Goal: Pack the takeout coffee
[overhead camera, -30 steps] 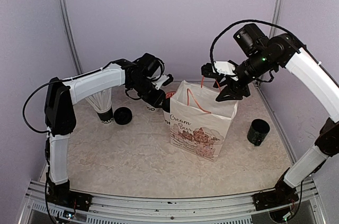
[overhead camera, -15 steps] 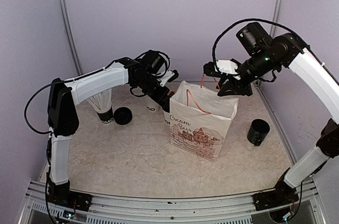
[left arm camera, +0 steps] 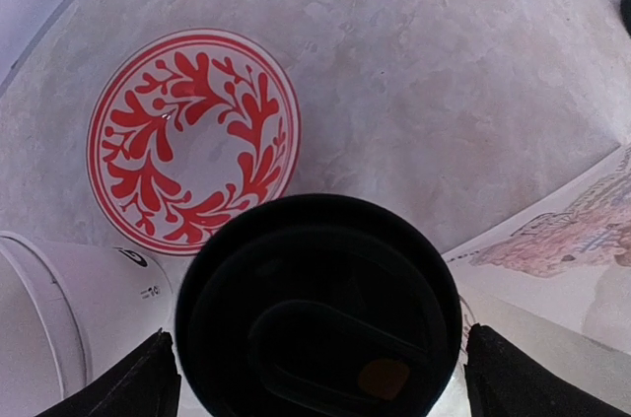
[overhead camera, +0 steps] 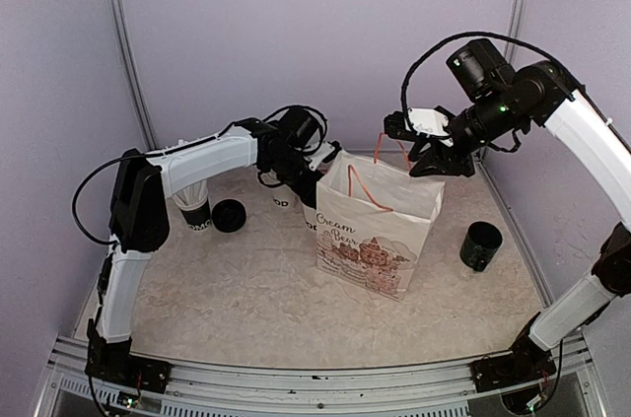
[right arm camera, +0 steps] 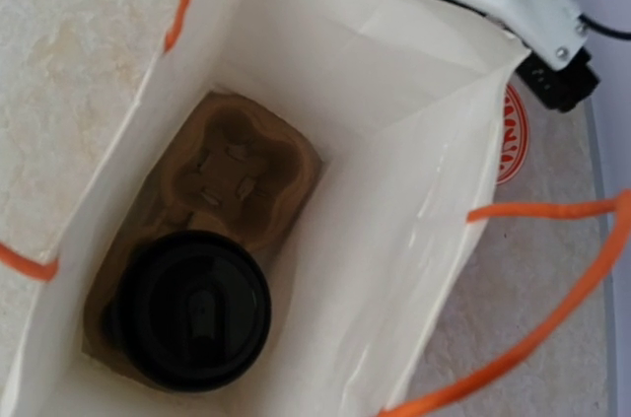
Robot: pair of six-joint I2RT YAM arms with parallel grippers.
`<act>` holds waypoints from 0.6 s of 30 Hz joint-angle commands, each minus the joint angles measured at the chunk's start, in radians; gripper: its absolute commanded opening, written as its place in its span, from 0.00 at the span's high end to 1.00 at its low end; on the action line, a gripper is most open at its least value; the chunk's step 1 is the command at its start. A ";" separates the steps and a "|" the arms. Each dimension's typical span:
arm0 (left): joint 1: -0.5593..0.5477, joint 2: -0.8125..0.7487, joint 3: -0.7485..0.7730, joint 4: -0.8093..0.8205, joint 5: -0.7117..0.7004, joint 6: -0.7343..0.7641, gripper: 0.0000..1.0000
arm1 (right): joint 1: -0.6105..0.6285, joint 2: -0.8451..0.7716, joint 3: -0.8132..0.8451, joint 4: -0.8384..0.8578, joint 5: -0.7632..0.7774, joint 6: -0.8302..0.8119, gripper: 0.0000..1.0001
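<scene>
Coffee is split between two places. One lidded cup [right arm camera: 192,311] already sits inside the paper bag [overhead camera: 385,230], in the near pocket of a brown cardboard carrier [right arm camera: 242,175]; the pocket beside it has nothing in it. The second lidded cup [left arm camera: 315,309] stands upright on the counter [overhead camera: 246,289], just outside the bag's left wall, toward the back of the workspace.

The left tool [overhead camera: 317,166] hangs directly over that second cup. Its fingers [left arm camera: 133,389] are spread wide, one on each side of the round black lid, close to its rim but not pressing on it. In the left wrist view a round plate with a red leaf pattern [left arm camera: 192,141] lies just beyond the cup, and a third white cup [left arm camera: 69,313] shows at the lower left, close to the lidded one.

The right tool [overhead camera: 439,163] is poised above the bag's far right corner, its camera looking straight down into the open mouth. An orange handle [right arm camera: 552,323] loops up close to it. This tool is not pinching the handle but merely next to it, since its fingers are still partly open.

Elsewhere on the counter, a black pot [overhead camera: 480,244] stands well to the right of the bag. A black-based cup of white straws [overhead camera: 195,202] and a loose black lid [overhead camera: 229,215] sit beside each other at the far left.
</scene>
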 commanded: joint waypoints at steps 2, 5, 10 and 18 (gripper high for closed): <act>-0.005 0.035 0.030 -0.004 -0.055 0.009 0.04 | -0.011 -0.013 -0.006 0.005 -0.004 0.004 0.71; -0.004 0.036 0.030 -0.002 -0.046 0.001 0.11 | -0.011 -0.011 -0.008 0.005 -0.004 0.003 0.71; 0.008 0.015 0.024 -0.021 0.004 -0.022 0.23 | -0.011 -0.008 -0.010 0.007 -0.009 0.001 0.71; 0.011 -0.100 -0.085 -0.056 -0.032 -0.035 0.25 | -0.011 0.006 0.005 0.004 -0.032 -0.006 0.70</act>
